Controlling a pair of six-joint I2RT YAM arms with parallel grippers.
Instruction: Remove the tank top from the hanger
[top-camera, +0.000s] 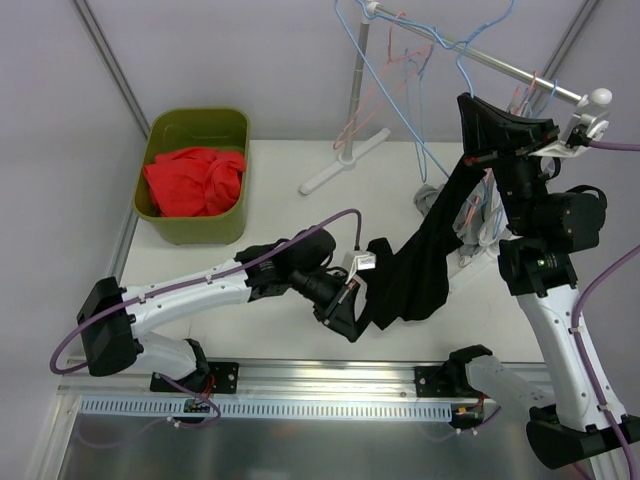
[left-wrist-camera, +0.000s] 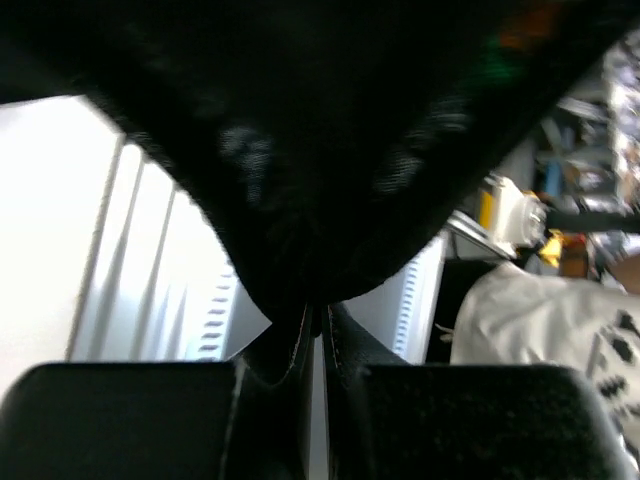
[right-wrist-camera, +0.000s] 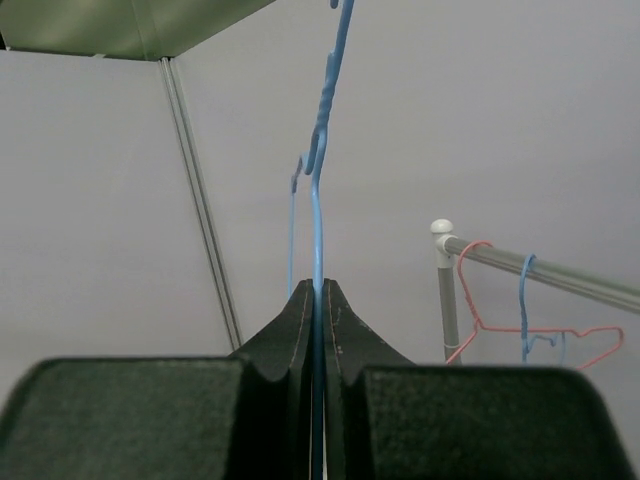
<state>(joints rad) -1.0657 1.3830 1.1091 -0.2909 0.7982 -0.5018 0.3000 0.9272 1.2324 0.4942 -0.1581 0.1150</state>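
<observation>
The black tank top (top-camera: 420, 260) hangs stretched in a diagonal from the upper right down to the table's middle. Its upper end is still on the blue wire hanger (top-camera: 385, 86). My right gripper (top-camera: 468, 103) is raised beside the rack and shut on that hanger; in the right wrist view the blue wire (right-wrist-camera: 318, 220) runs straight up from between the closed fingers (right-wrist-camera: 295, 330). My left gripper (top-camera: 362, 298) is low over the table, shut on the garment's lower edge. In the left wrist view the black fabric (left-wrist-camera: 300, 150) fills the upper frame and is pinched at the fingertips (left-wrist-camera: 300, 335).
A green bin (top-camera: 238, 215) holding red garments (top-camera: 195, 180) stands at the back left. The clothes rack has its pole (top-camera: 358, 80), white base (top-camera: 345, 160) and rail (top-camera: 490, 60) at the back, with red and blue hangers (right-wrist-camera: 520, 330) on the rail.
</observation>
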